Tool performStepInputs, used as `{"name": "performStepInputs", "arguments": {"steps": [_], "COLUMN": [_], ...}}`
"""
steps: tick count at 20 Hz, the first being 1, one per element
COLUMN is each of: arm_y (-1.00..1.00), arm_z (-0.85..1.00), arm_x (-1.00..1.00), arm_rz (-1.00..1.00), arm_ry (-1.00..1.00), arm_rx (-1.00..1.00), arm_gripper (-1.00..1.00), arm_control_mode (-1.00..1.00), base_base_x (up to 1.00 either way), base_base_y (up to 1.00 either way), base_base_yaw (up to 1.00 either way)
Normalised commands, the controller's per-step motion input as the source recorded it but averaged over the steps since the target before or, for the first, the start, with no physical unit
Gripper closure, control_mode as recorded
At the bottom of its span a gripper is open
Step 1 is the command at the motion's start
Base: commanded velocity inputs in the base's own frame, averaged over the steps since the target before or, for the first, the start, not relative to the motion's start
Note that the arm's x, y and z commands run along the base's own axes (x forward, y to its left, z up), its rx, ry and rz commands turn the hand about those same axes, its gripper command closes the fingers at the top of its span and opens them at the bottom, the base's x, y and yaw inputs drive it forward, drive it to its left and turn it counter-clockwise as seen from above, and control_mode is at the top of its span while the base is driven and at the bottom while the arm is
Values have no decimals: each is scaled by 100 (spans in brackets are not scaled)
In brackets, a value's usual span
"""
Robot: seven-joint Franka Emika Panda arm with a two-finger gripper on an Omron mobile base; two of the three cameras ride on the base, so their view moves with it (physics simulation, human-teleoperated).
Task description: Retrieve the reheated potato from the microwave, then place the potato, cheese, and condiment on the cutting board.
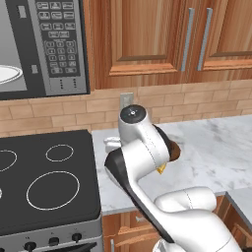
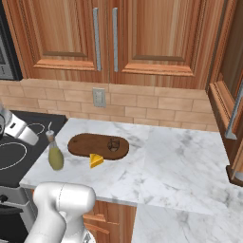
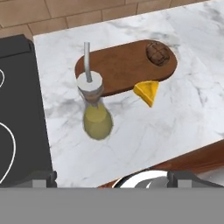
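Observation:
The potato (image 3: pixel 158 53) lies on the right end of the dark oval cutting board (image 3: pixel 118 68) on the marble counter. The yellow cheese (image 3: pixel 147 92) sits at the board's near edge, overlapping its rim. The olive-green condiment (image 3: pixel 96 118) stands upright on the counter just in front of the board's left end. My gripper (image 3: pixel 117 180) hangs above and nearer than the bottle, open wide, with nothing between its fingertips (image 3: pixel 41 179). From the right base view the board (image 2: pixel 90 142), potato (image 2: pixel 113 144), cheese (image 2: pixel 96 160) and condiment (image 2: pixel 55 154) stand together. The microwave (image 1: pixel 59 44) hangs at upper left.
A white plate (image 1: pixel 7 74) sits inside the microwave. The black stove (image 1: pixel 44 182) adjoins the counter on the left, close to the bottle. Wooden cabinets (image 2: pixel 104 38) hang above the brick backsplash. Bare marble (image 2: pixel 185 161) stretches right of the board.

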Motion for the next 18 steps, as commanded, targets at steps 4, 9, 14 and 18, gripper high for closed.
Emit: {"name": "performStepInputs", "arguments": {"steps": [4, 9, 14, 18], "arm_y": [-7, -4, -2, -10], "arm_z": [-11, -15, -22, -21], "arm_x": [21, 5, 0, 12], "arm_rz": [0, 0, 1, 4], "arm_ry": [1, 0, 0, 0], "arm_rx": [-1, -3, -2, 0], "arm_gripper": [-100, -100, -100, -100], "arm_control_mode": [-100, -100, -100, -100], "base_base_x": [0, 0, 0, 0], "base_base_y": [0, 0, 0, 0], "base_base_yaw": [0, 0, 0, 0]}}
